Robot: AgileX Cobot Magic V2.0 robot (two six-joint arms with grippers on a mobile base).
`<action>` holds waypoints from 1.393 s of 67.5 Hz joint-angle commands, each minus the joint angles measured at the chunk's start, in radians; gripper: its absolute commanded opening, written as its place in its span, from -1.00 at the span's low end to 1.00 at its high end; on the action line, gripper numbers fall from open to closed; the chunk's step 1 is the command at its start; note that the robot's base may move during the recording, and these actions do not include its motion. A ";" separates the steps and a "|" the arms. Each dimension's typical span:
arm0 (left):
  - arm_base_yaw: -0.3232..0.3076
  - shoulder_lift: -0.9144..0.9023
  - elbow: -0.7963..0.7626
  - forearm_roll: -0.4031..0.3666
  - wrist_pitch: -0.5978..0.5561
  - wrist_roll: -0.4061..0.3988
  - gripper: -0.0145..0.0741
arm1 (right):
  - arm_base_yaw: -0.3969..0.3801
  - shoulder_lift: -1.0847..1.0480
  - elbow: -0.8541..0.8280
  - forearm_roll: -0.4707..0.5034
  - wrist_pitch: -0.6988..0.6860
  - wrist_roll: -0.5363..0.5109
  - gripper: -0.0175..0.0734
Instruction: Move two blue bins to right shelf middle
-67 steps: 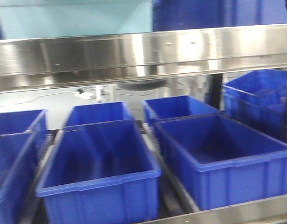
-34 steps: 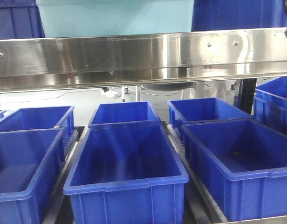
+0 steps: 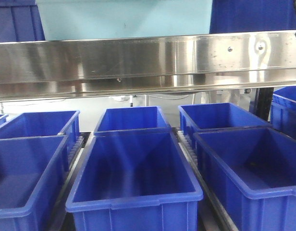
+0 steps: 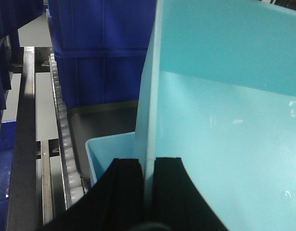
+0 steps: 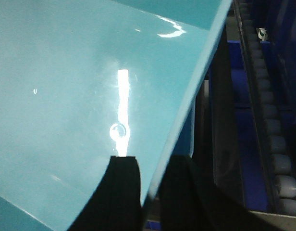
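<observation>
- Front view: a shiny steel beam [image 3: 148,60] w/ screw heads runs L–R across the shelf unit. Below it is a lower level packed w/ bins in lanes, w/ roller rails [image 3: 184,143] between the lanes.
- Thru the gap under the beam there's a pale strip of room, too small to make out.
- Count, lower level: 7 dk-blue bins [image 3: 133,178] in clear view, 3 in front, 3 behind them and 1 at the far R edge. There's a sliver of another at the far L edge. All are open-top.
- Count, above the beam: 2 upper bins [image 3: 16,21], dark blue, one top L and one top R. Between them sits 1 pale-blue bin [image 3: 124,19].
- L wrist view: left gripper [image 4: 149,168] is pinched narrow on the upright wall of the pale-blue bin [image 4: 225,120], one black finger each side.
- A lower pale rim [image 4: 109,140] shows just L of that wall; can't tell if it's the same bin or a second one.
- Behind is a dk-blue stack [image 4: 102,48], and a roller track [image 4: 61,120] runs along the L.
- R wrist view: right gripper [image 5: 152,163] is clamped on the edge of the pale-blue bin [image 5: 66,96], w/ one finger on the glossy face and one on the far side.
- Shelf rollers [image 5: 277,144] run along the R, near the bin's edge but apart from it.
</observation>
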 commanded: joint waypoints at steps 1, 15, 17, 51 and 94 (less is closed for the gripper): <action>0.001 -0.007 -0.011 -0.009 -0.062 -0.007 -0.92 | 0.004 -0.013 -0.008 0.000 -0.036 -0.038 -0.95; 0.001 -0.007 -0.011 -0.009 -0.062 -0.007 -0.92 | 0.004 -0.013 -0.008 0.000 -0.036 -0.038 -0.95; 0.001 -0.007 -0.011 -0.009 -0.062 -0.007 -0.92 | 0.004 -0.013 -0.008 0.000 -0.036 -0.038 -0.95; 0.001 -0.007 -0.011 -0.009 -0.064 -0.007 -0.92 | 0.004 -0.013 -0.008 0.000 -0.038 -0.038 -0.95; 0.001 -0.007 -0.011 -0.009 -0.064 -0.007 -0.92 | 0.004 -0.013 -0.008 0.000 -0.038 -0.038 -0.95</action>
